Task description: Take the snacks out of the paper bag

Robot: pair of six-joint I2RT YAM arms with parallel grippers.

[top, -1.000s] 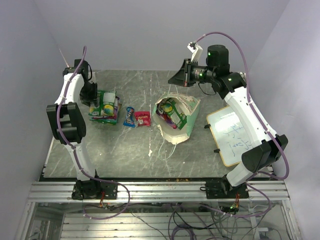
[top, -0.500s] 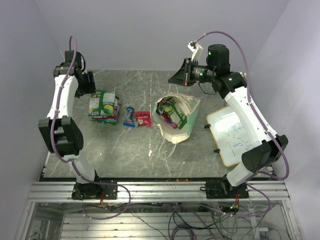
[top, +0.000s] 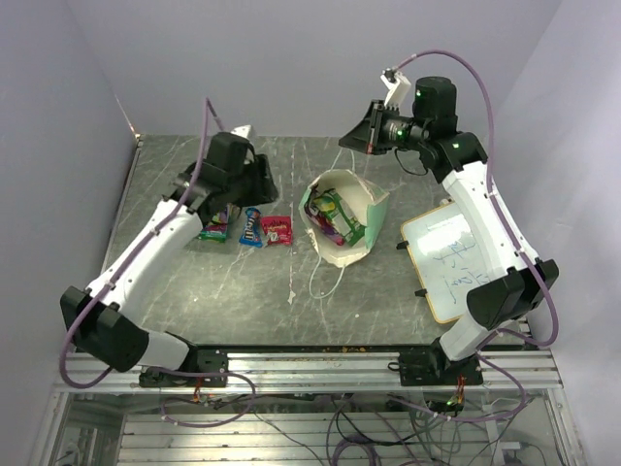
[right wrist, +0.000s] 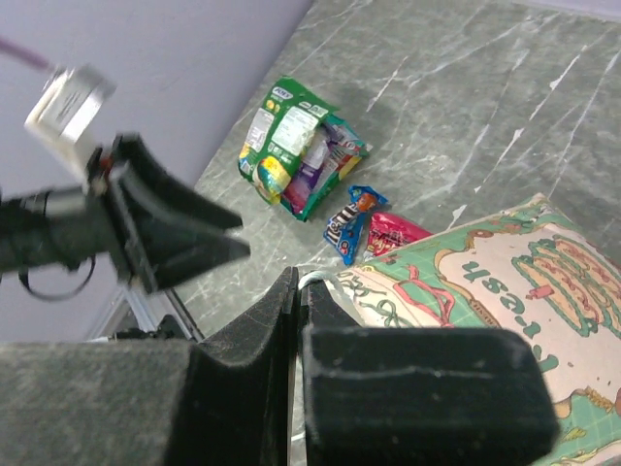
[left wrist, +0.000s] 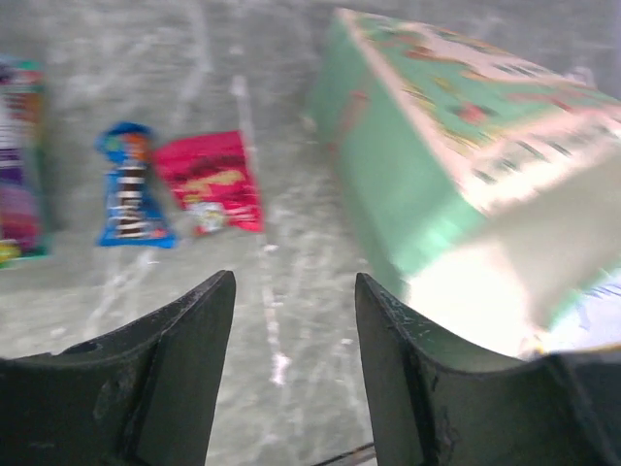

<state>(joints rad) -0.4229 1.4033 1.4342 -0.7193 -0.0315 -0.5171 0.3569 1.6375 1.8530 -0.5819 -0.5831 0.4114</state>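
The paper bag (top: 354, 209) stands near the table's middle, mouth up, with several colourful snacks (top: 335, 216) inside. My right gripper (top: 349, 146) is above its far rim, shut on a white string handle (right wrist: 335, 279) of the bag (right wrist: 505, 282). Outside lie a blue bar (top: 251, 226), a small red packet (top: 277, 230) and green bags (top: 215, 228) partly under my left arm. My left gripper (top: 267, 182) hovers open and empty left of the bag. In the left wrist view its fingers (left wrist: 294, 282) frame bare table, with the bag (left wrist: 437, 165) at right.
A wood-framed whiteboard (top: 451, 262) lies right of the bag. The bag's second string handle (top: 325, 282) trails on the table toward the near edge. Purple walls close in the back and sides.
My left arm swung from the far left over the green bags toward the bag and its jaws opened. The right gripper rose slightly, pulling the bag more upright.
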